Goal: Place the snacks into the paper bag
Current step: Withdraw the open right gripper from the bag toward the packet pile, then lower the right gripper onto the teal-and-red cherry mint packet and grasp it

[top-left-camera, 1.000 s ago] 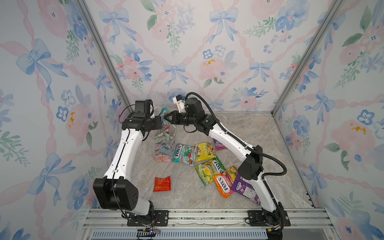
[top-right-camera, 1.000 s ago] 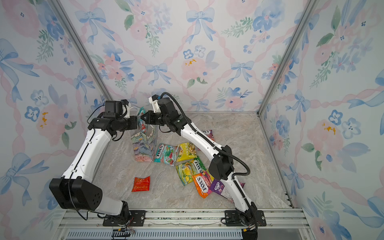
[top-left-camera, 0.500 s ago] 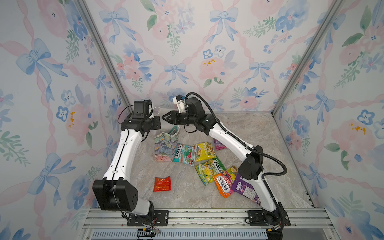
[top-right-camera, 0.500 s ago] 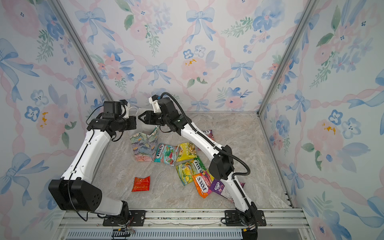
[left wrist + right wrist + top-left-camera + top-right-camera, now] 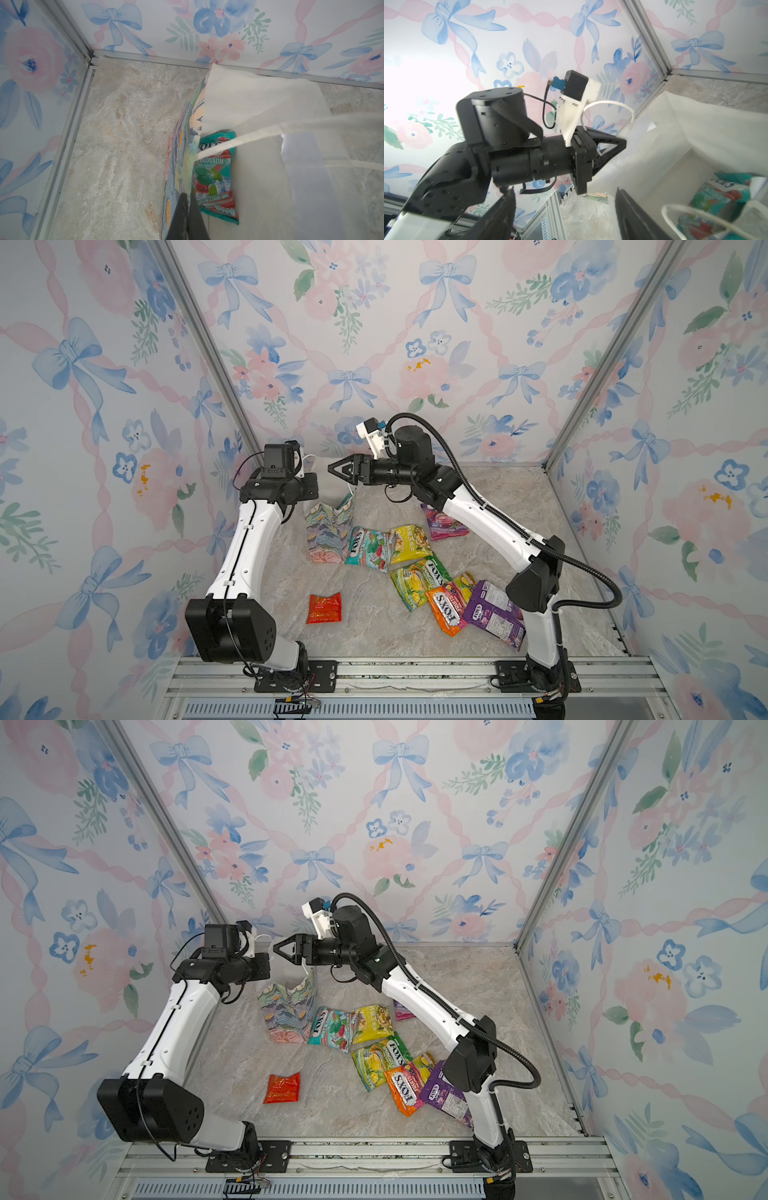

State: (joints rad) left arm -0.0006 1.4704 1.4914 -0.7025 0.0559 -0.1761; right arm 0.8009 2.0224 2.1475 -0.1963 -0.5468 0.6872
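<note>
We see two black-and-white robot arms over a marbled worktop (image 5: 519, 506) enclosed by floral wallpaper walls. The paper bag (image 5: 328, 531), printed with pastel flowers, stands in the back left part of the worktop with its mouth open upward. The left gripper (image 5: 186, 196) has its fingers pinched together on one wall of the bag at the rim, with the printed face on one side and the white lining on the other. A white cord handle (image 5: 608, 102) loops up beside that gripper. Inside the bag we see one teal packet (image 5: 214, 178) lying against the white lining.

The right gripper (image 5: 334, 469) hangs just above the bag's mouth, its fingers spread wide with nothing between them.

The other snacks lie on the worktop. A second teal packet (image 5: 368, 547) touches the bag's right side, and a yellow packet (image 5: 409, 543) sits against it. A magenta packet (image 5: 440, 524) is partly hidden behind the right arm. Toward the front right, a green and yellow packet (image 5: 417, 578), an orange packet (image 5: 444, 610) and a purple packet (image 5: 494, 612) overlap in a row. A small red-orange packet (image 5: 324, 608) lies alone toward the front edge, left of the middle.
</note>
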